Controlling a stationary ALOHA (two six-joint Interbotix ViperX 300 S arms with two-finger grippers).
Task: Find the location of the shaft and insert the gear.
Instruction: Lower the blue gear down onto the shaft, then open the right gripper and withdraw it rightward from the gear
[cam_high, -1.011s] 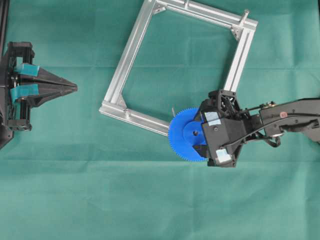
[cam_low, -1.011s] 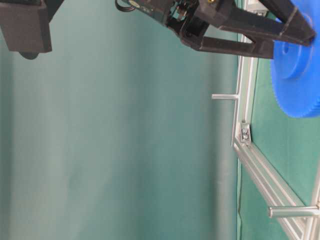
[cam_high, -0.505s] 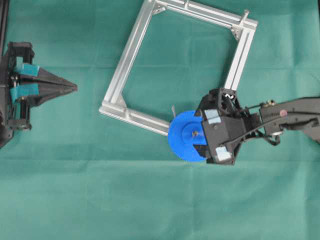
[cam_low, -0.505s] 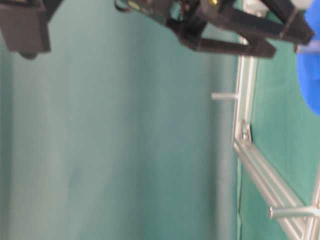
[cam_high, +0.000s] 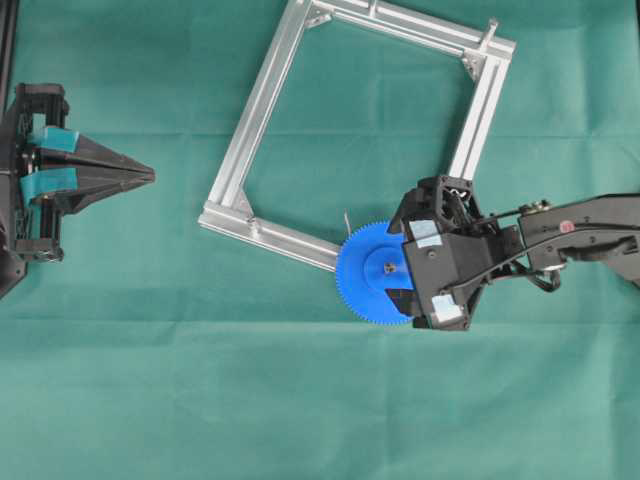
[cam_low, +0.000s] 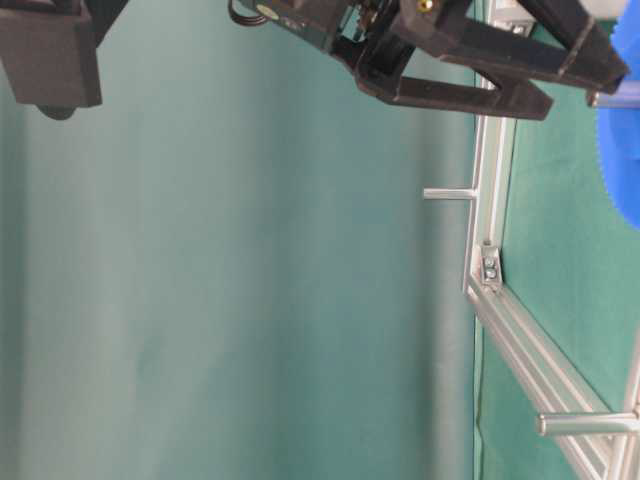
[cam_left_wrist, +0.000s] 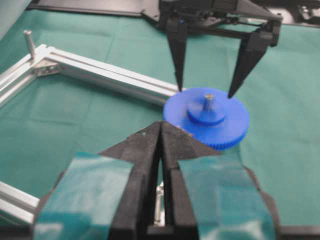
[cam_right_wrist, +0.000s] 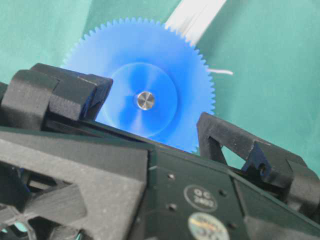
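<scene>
The blue gear (cam_high: 375, 272) lies flat at the aluminium frame's near corner, with the silver shaft (cam_left_wrist: 209, 100) poking up through its hub. The right wrist view shows the shaft end (cam_right_wrist: 145, 100) in the hub's centre. My right gripper (cam_left_wrist: 205, 91) is open, its fingertips (cam_left_wrist: 180, 85) spread either side of the hub just above the gear (cam_left_wrist: 207, 117), gripping nothing. It also shows in the overhead view (cam_high: 395, 272). My left gripper (cam_high: 150, 176) is shut and empty at the far left, pointing at the gear from a distance.
The square aluminium frame (cam_high: 262, 100) lies on the green cloth, with a bare upright peg at its far corner (cam_high: 492, 25), also in the left wrist view (cam_left_wrist: 29, 42). A thin wire end (cam_right_wrist: 220, 71) sticks out beside the gear.
The gear has dropped down onto the shaft, whose end now shows through the hub. In the table-level view the gear has moved toward the cloth. The left arm has not moved.
</scene>
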